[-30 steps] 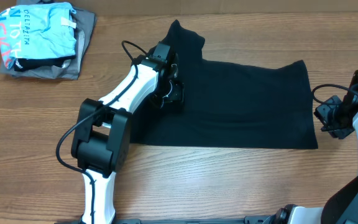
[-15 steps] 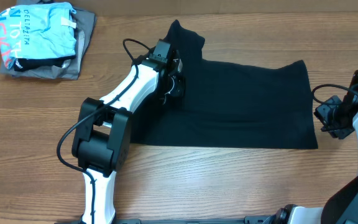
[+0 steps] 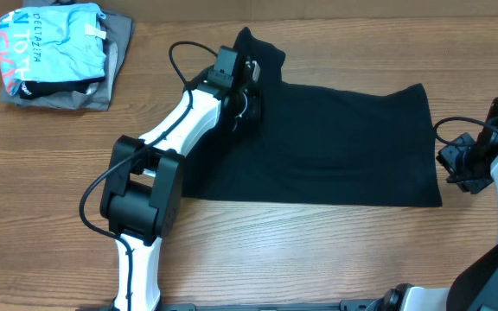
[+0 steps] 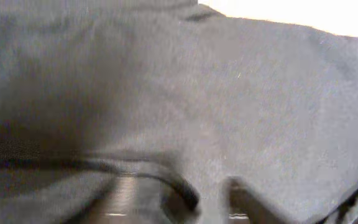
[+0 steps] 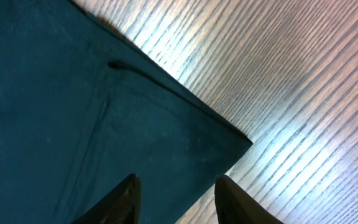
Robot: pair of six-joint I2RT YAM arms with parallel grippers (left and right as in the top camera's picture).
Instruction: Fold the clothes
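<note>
**Black T-shirt (image 3: 344,147) spread on a wooden table (image 3: 318,259), left arm at its sleeve (image 3: 262,47)**

Starting at the left gripper (image 3: 249,86): it sits low on the cloth, at the root of the one sleeve that juts toward the far edge of the table. Its wrist camera shows mostly blurred dark fabric pressed close, but the fingers are parted, not pinching. The right gripper (image 5: 178,202) hangs over a corner at the shirt's right edge, with its fingers apart and nothing between them.

The shirt lies flat across the middle of the table, its body running left to right. Well apart at the far left corner is a small stack, a light blue printed shirt (image 3: 54,47) on a grey garment (image 3: 121,43).

The step in hand looks like tucking that sleeve in. To do it well, the left gripper should pinch near the sleeve's outer hem, lift it only slightly, and lay it over the body so the crease follows the side edge. The right gripper could press down on its corner so the cloth does not slide.
</note>
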